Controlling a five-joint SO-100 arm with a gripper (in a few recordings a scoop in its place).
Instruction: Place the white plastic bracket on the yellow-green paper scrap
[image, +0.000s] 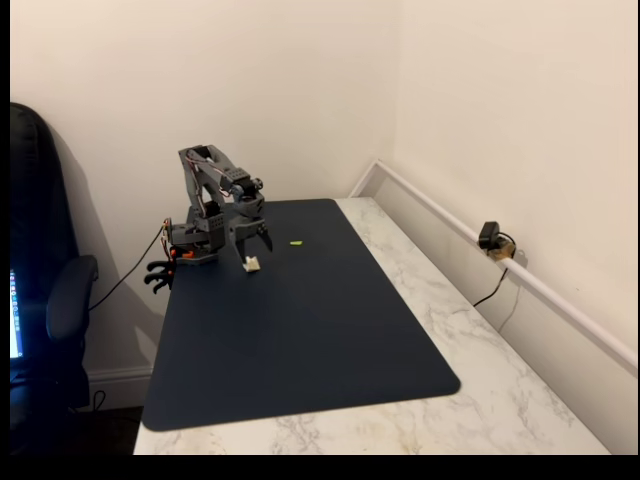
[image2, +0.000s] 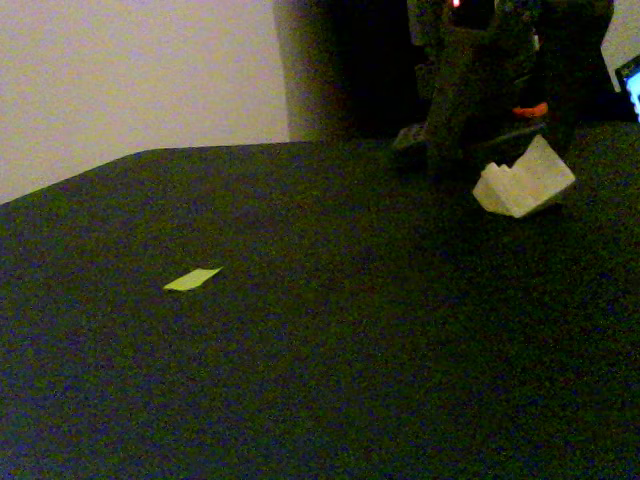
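White plastic bracket (image: 252, 263) lies on the dark mat (image: 300, 330) that covers the tabletop (image: 500, 390), close to the mat's far left corner as the fixed view from the room shows it. The end effector (image: 254, 238) hangs directly above the bracket with its two fingers spread apart and pointing down, and nothing is between them; a small gap seems to separate the fingertips from the piece, though the picture is too small to be sure. So the bracket is just below the end effector, a little toward the near edge of the mat. In the low fixed view the bracket (image2: 524, 182) looks like an angular folded block, resting in front of the dark arm base (image2: 480, 80). The yellow-green paper scrap (image: 296, 242) lies flat on the mat, near but apart from the bracket, to the right of it along the far edge. In the low fixed view the scrap (image2: 192, 279) is a thin sliver whose long axis runs almost sideways. The coming move probably asks only for a straight descent and closing.
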